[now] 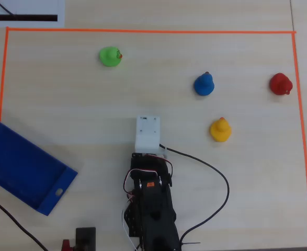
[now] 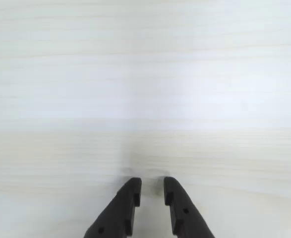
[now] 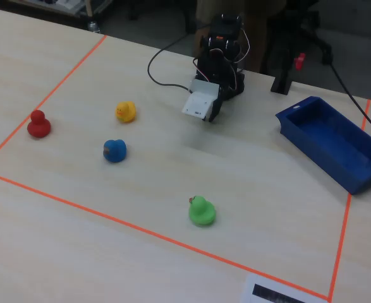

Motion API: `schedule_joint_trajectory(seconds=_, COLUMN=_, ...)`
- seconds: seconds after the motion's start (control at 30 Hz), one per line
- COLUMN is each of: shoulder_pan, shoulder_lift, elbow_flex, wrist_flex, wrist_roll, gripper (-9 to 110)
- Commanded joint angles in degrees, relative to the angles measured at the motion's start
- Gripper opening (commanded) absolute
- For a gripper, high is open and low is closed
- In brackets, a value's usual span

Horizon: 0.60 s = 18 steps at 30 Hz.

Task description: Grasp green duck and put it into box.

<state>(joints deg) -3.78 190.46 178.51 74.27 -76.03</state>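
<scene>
4 ducks sit on the pale wood tabletop (image 1: 80, 115) inside an orange tape border (image 1: 148, 31). In the overhead view, the blue duck (image 1: 204, 84) lies above the yellow duck (image 1: 220, 129), and the red duck (image 1: 281, 83) is close to the right tape line. A black cable (image 1: 216, 172) loops across the tabletop.

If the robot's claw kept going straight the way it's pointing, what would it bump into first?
Probably just the bare table. In the wrist view the gripper points at empty wood, with no duck ahead. The green duck sits off to one side.
</scene>
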Motion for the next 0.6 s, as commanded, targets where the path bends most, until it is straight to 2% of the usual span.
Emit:
schedule_joint_trajectory(seconds=0.0, shoulder_pan=-5.6, shoulder_lift=-0.8, elbow_flex=-0.3, wrist_flex=1.0, wrist_roll=-1.1, gripper=3)
schedule_joint_trajectory(seconds=0.13, shoulder_pan=-25.2, shoulder_lift=-0.3, elbow_flex=-0.3, wrist_flex=1.4, wrist_roll=-0.4, gripper=4)
schedule_joint_trajectory(seconds=0.2, shoulder_pan=-29.4, shoulder_lift=1.9, elbow_flex=-0.3, wrist_flex=2.5, wrist_roll=-0.5, gripper=5)
schedule_joint_trajectory(seconds=0.57, shoulder_pan=-29.4, shoulder_lift=2.0, elbow_flex=-0.3, wrist_flex=2.2, wrist_roll=1.1, gripper=5)
